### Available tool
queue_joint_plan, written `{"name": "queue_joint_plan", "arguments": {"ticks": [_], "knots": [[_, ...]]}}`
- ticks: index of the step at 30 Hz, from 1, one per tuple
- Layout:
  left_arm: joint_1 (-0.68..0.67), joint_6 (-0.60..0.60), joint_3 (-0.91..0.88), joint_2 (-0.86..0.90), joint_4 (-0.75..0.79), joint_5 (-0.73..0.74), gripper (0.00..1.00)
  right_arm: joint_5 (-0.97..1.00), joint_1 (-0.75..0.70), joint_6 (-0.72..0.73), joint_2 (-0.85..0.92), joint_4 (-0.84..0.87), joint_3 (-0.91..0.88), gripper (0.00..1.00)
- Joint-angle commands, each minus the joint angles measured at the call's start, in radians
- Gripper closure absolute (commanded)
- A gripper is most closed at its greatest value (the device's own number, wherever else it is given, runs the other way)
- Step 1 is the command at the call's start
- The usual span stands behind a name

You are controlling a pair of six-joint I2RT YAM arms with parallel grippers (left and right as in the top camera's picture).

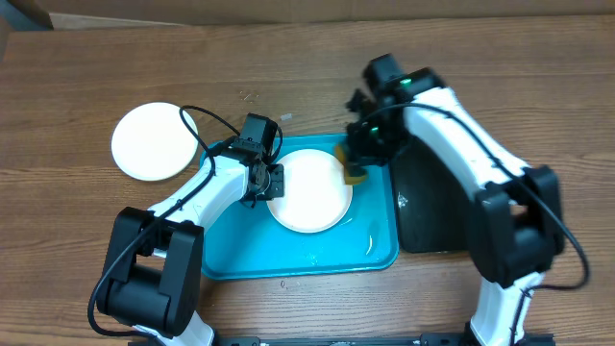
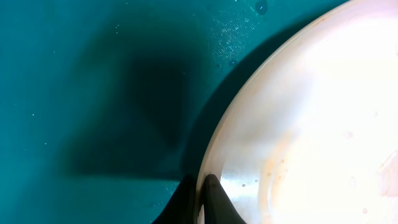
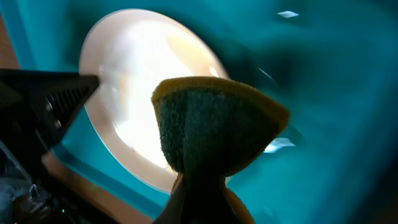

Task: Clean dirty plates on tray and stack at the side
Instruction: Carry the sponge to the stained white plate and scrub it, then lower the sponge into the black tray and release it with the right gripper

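Note:
A white plate lies in the turquoise tray. My left gripper is shut on the plate's left rim; the left wrist view shows its fingers pinching the rim of the plate, which has faint orange specks. My right gripper is shut on a yellow-and-green sponge at the plate's right edge. In the right wrist view the sponge hangs in front of the plate and the tray. Another white plate lies on the table at the left.
A black tray lies right of the turquoise tray, under my right arm. Water drops sit on the turquoise tray near its front right corner. The wooden table surrounds everything.

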Motion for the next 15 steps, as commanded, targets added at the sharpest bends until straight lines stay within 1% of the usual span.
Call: {"name": "queue_joint_plan", "arguments": {"ticks": [1, 7, 11, 14, 15], "knots": [[-0.002, 0.019, 0.002, 0.014, -0.007, 0.001, 0.94, 0.078, -0.073, -0.033, -0.120, -0.063, 0.041, 0.96], [-0.002, 0.019, 0.002, 0.014, -0.007, 0.002, 0.94, 0.221, -0.175, -0.024, -0.142, -0.201, 0.029, 0.96], [-0.002, 0.019, 0.002, 0.014, -0.007, 0.002, 0.94, 0.354, -0.186, -0.006, -0.142, -0.183, -0.044, 0.96], [-0.002, 0.019, 0.002, 0.014, -0.007, 0.002, 0.94, 0.444, -0.186, 0.060, -0.142, -0.116, -0.129, 0.96], [-0.002, 0.019, 0.002, 0.014, -0.007, 0.002, 0.94, 0.459, -0.186, 0.063, -0.142, -0.094, -0.150, 0.96]]}}
